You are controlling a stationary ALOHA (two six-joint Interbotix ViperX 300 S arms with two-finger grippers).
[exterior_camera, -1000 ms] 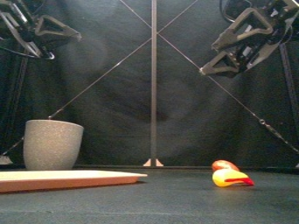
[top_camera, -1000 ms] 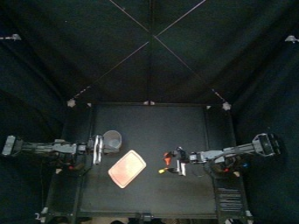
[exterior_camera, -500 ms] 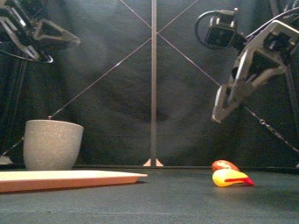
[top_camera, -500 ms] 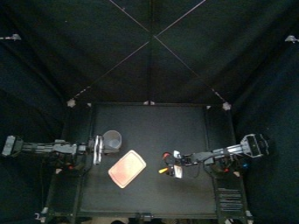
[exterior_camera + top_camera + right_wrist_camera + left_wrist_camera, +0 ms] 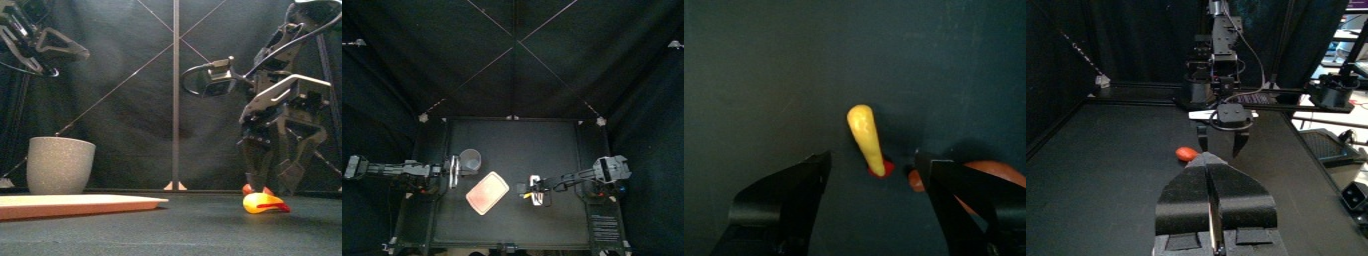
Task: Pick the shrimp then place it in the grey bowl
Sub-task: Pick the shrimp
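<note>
On the table's [image 5: 543,145] right half, near the front, lies the shrimp [image 5: 862,128], a small curved yellow toy with a red tail, and just beside it an orange-red toy [image 5: 989,172]. The right gripper [image 5: 873,160] hangs low over the shrimp with its jaws spread, one on each side of the tail end. The shrimp looks like hard, smooth plastic: light and stiff, but likely to slip or pivot if pinched at the thin tail, so the thicker yellow middle seems the better hold. The grey bowl [image 5: 60,165] stands well apart at the left with nothing visible in it, and the pink tray [image 5: 486,192] before it is bare. The left gripper [image 5: 1217,190], pressed together, rests above the table's left edge.
</note>
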